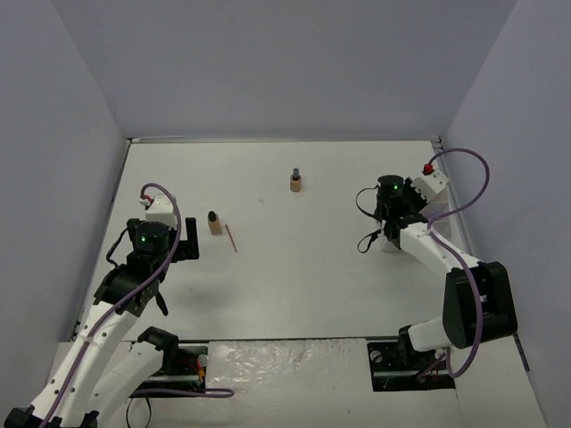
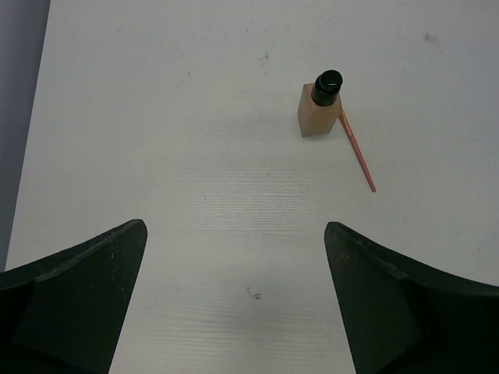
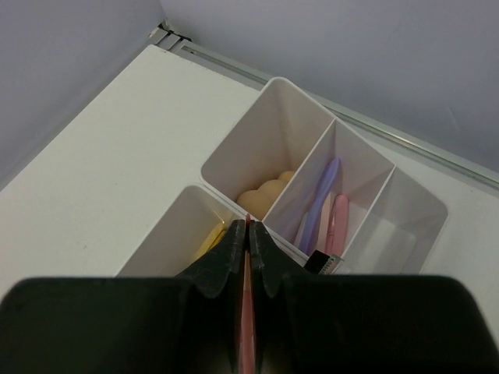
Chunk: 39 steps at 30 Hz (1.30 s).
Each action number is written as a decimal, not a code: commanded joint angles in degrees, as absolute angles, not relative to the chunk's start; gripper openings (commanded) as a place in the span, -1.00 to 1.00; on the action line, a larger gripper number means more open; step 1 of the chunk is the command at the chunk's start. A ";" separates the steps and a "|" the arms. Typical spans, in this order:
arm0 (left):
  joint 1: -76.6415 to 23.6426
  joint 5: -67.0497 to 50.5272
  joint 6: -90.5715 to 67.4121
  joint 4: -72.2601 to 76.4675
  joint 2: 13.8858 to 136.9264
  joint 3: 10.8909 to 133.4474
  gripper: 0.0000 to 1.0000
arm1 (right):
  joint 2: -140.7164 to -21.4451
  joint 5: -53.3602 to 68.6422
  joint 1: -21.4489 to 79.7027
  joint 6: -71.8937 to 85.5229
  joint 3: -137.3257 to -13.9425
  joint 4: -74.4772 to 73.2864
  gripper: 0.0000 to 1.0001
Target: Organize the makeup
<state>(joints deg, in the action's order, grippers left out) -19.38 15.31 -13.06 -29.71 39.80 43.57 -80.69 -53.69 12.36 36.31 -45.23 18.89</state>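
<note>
My right gripper [image 3: 248, 230] is shut on a thin pink-red stick [image 3: 247, 312], held just above the white tray [image 3: 273, 86]. In the tray, peach sponges [image 3: 265, 195] fill one compartment. A lilac stick [image 3: 321, 199] and a pink stick [image 3: 335, 222] lie in the compartment beside it, and something gold [image 3: 209, 238] shows in a nearer one. My left gripper [image 2: 234, 296] hangs open over bare table. Ahead of it stand a tan bottle with a dark cap [image 2: 320, 113] and a red stick [image 2: 357, 152] just to the bottle's right. A second tan bottle [image 1: 295, 181] stands upright at mid-table, further back.
Grey walls close in the white table [image 1: 268, 294] on the left, back and right. In the top view the right arm [image 1: 428, 250] reaches toward the back right corner. The left arm [image 1: 134, 276] sits at the left side.
</note>
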 commanded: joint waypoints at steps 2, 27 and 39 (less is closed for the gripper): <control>-19.34 16.16 -12.30 -26.53 40.43 45.24 0.94 | -80.93 -57.27 12.49 41.48 -45.08 21.11 -0.78; -25.87 13.54 -40.40 -36.28 62.78 59.42 0.94 | -56.46 -18.28 13.18 25.21 -52.57 1.04 1.00; -31.99 16.70 -48.56 -35.22 83.86 65.15 0.27 | -46.28 -9.59 13.18 24.66 -48.44 -4.19 1.00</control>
